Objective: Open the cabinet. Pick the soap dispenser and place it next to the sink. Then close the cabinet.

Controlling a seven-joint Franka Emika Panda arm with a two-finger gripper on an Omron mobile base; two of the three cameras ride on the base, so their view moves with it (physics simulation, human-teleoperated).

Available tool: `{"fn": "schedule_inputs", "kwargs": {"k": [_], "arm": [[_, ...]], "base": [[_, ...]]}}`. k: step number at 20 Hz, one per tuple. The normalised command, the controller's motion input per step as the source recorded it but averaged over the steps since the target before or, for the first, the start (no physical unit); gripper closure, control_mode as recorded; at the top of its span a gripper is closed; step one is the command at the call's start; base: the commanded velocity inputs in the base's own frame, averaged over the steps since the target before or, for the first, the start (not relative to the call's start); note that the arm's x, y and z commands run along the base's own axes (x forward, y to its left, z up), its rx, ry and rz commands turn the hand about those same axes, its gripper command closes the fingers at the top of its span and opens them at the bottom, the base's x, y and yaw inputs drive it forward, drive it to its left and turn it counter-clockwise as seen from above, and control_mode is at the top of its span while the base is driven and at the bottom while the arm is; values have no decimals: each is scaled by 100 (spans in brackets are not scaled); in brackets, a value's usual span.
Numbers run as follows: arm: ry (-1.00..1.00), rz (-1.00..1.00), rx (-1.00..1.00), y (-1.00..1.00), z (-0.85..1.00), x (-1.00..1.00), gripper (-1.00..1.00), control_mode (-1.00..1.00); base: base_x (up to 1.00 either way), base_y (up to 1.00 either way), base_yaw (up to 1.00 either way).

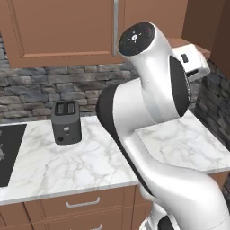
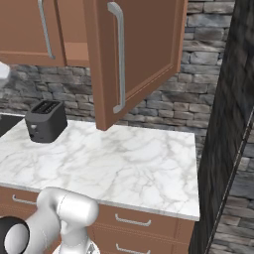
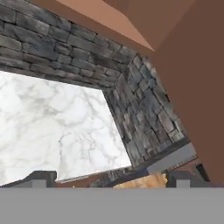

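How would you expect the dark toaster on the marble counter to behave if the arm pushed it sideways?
The toaster looks boxy, with a broad flat base, so it would probably slide rather than tip. The marble counter looks smooth and polished, so it may slip quite easily. A push high on its body seems likelier to rock it.

The cabinet has its right door swung open, the left one shut. A dark toaster stands far left on the marble counter.
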Motion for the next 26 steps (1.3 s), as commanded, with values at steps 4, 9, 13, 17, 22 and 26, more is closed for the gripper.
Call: {"fn": "schedule_inputs", "kwargs": {"k": [4, 9, 13, 17, 22, 26], "arm": [[-26, 17, 0, 49, -86, 27, -100, -100], [-30, 14, 11, 36, -7, 8, -100, -100], [-2, 16, 16, 6, 58, 4, -100, -100], [18, 25, 21, -8, 51, 11, -100, -100], [33, 29, 12, -4, 14, 3, -100, -100], [26, 27, 3, 0, -17, 34, -100, -100]], "base": [[0, 0, 0], [0, 0, 0], [0, 0, 0], [0, 0, 0], [0, 0, 0], [0, 0, 0]]}}
